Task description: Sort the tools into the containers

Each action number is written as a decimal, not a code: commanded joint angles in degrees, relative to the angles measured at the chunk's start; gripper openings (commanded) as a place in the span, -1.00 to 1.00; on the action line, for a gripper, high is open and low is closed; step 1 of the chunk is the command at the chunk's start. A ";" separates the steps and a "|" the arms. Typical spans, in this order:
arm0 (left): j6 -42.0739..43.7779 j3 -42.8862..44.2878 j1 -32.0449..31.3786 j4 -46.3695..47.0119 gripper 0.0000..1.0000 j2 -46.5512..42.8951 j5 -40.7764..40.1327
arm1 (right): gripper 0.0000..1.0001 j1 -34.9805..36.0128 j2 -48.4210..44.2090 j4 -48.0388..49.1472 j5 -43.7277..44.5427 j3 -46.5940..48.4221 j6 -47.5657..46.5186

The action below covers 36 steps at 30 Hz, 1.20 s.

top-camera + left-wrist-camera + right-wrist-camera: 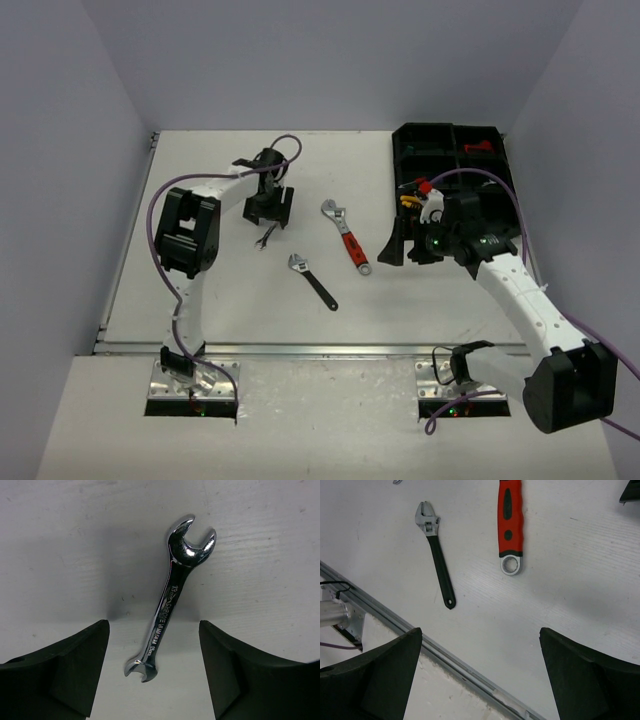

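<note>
Your white table (220,290) sits inside pale lavender walls (60,150), with an aluminium rail (445,655) along its near edge.

Your left gripper (153,630) hangs low over the far-left part of the table. Its two black fingers (75,675) stand apart, one on each side of a small silver wrench (167,610), and neither touches it. The gripper has hold of nothing. The wrench lies flat on the bare table, its larger open end pointing away from the wrist camera and its shaft slightly tilted.

Your right gripper (480,640) is spread wide with nothing between its fingers. From above it sits at the near-left corner of the black organiser tray (398,150), which stands at the far right of the table. Some red and yellow items show in the tray's compartments, but you cannot tell from here which tools they are.

Two tools lie loose between the arms, well apart from the tray. The red-handled adjustable wrench (346,236) is near the middle of the table. The black-handled adjustable wrench (313,282) lies just nearer you and to its left.
</note>
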 commanded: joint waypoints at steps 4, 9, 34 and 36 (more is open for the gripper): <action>1.77 2.36 0.27 -1.99 0.34 3.60 -0.93 | 0.98 -0.01 -1.71 2.63 -1.22 -0.53 -1.63; 1.86 3.22 0.18 -2.42 -0.09 5.66 0.09 | 0.98 -0.01 -2.40 3.06 -0.96 -1.04 -1.63; -6.69 -9.99 -1.80 4.89 -1.00 -12.98 -1.51 | 0.98 -0.04 -0.22 11.81 -9.98 -4.17 3.49; -7.70 -11.70 -2.54 6.00 -1.00 -15.11 -1.92 | 0.98 -0.01 1.87 16.12 -13.84 -5.25 6.51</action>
